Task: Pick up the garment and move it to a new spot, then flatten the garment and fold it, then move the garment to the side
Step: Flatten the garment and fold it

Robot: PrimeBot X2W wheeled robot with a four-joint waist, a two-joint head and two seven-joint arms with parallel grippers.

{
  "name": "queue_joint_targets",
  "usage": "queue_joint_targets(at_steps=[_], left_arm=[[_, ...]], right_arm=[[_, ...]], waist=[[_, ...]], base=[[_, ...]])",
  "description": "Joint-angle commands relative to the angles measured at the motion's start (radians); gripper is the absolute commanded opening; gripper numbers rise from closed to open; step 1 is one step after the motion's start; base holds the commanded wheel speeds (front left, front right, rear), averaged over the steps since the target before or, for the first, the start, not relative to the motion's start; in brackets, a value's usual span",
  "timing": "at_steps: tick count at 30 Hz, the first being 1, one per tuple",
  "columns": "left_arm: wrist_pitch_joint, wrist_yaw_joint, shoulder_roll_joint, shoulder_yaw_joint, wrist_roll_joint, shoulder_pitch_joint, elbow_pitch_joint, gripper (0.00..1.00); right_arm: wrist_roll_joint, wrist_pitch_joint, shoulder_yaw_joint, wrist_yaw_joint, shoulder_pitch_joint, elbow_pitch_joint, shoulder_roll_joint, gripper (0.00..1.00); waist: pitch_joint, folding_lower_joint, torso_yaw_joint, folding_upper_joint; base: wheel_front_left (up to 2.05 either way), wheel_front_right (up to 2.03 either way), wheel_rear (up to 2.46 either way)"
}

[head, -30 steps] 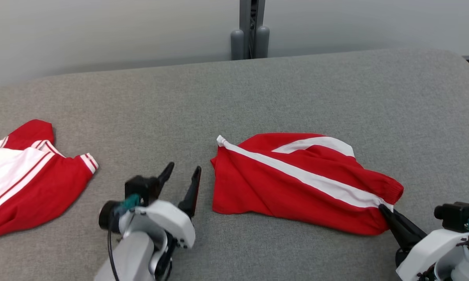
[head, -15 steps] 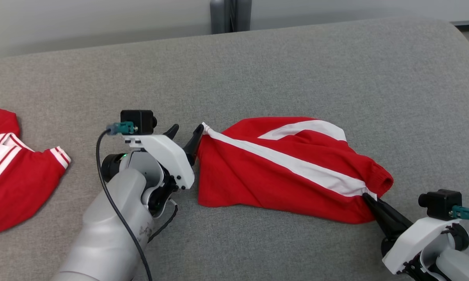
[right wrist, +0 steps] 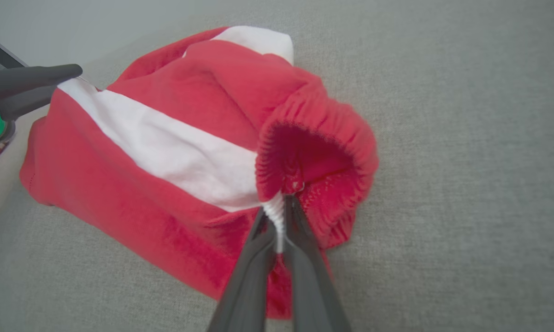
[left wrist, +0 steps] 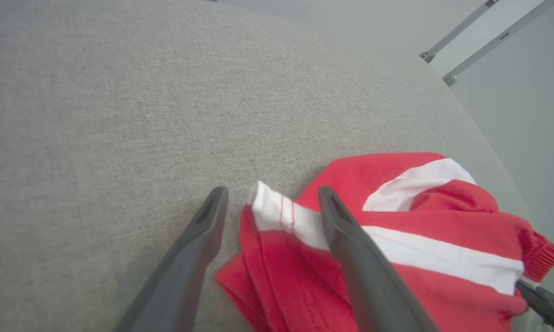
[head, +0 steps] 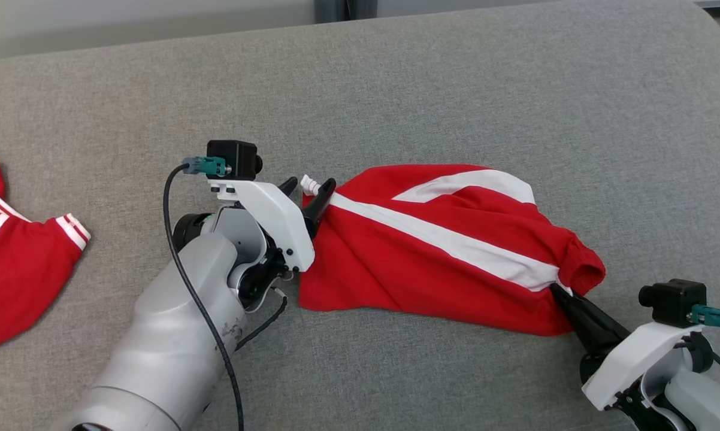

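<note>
The garment (head: 444, 257) is a red piece with a white stripe, lying crumpled on the grey padded table (head: 456, 90). My right gripper (head: 560, 291) is shut on the white edge of its ribbed waistband (right wrist: 277, 210) at the garment's right end. My left gripper (head: 311, 187) stands open at the garment's left corner. In the left wrist view the white hem corner (left wrist: 277, 212) lies between the two spread fingers of that gripper (left wrist: 271, 197). The garment (right wrist: 166, 147) bunches up just beyond my right fingers.
A second red and white garment (head: 18, 263) lies at the table's left edge. A grey post (head: 342, 9) stands behind the far edge. The table's right end curves away (head: 713, 90). Bare grey cloth stretches beyond the garment.
My left gripper has moved forward and right to straddle the garment's left hem corner. The head camera has tilted down. My right gripper has kept its hold on the waistband.
</note>
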Motion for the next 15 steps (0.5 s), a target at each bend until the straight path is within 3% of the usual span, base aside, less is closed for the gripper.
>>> queue_joint_targets(at_steps=[1, 5, 6, 8, 11, 13, 15], left_arm=[[-0.003, -0.001, 0.005, -0.013, -0.012, -0.019, 0.007, 1.00], [-0.007, -0.002, 0.005, -0.041, -0.049, -0.026, 0.002, 1.00], [-0.006, -0.002, 0.005, -0.048, -0.058, -0.025, 0.001, 0.89], [-0.007, -0.002, 0.007, -0.062, -0.070, -0.023, 0.001, 0.78], [-0.001, -0.002, 0.009, -0.087, -0.093, -0.013, -0.006, 0.73], [0.000, -0.001, 0.015, -0.100, -0.111, -0.007, -0.012, 0.64], [-0.007, -0.001, 0.021, -0.112, -0.126, -0.003, -0.014, 0.47]], right_arm=[[-0.004, -0.005, -0.005, 0.000, -0.007, -0.002, -0.004, 0.00], [-0.006, -0.005, -0.010, 0.000, -0.004, 0.000, -0.006, 0.00], [-0.006, -0.005, -0.011, 0.000, -0.005, 0.001, -0.005, 0.00], [-0.006, -0.005, -0.013, 0.000, -0.003, 0.001, -0.005, 0.00], [-0.007, -0.005, -0.012, 0.000, -0.001, 0.002, -0.005, 0.00], [-0.006, -0.005, -0.010, 0.000, 0.000, 0.004, -0.005, 0.00], [-0.003, -0.006, -0.007, 0.000, 0.002, 0.006, -0.006, 0.00]], waist=[[0.003, 0.0000, 0.002, 0.0000], [0.005, 0.0000, 0.004, 0.0000], [0.005, 0.0000, 0.006, 0.0000], [0.003, 0.0000, 0.008, 0.0000], [0.000, 0.0000, 0.011, 0.0000], [-0.003, 0.0000, 0.013, 0.0000], [-0.007, 0.0000, 0.015, 0.0000]], base=[[0.00, 0.00, 0.00], [0.00, 0.00, 0.00], [0.00, 0.00, 0.00], [0.00, 0.00, 0.00], [0.00, 0.00, 0.00], [0.00, 0.00, 0.00], [0.00, 0.00, 0.00]])
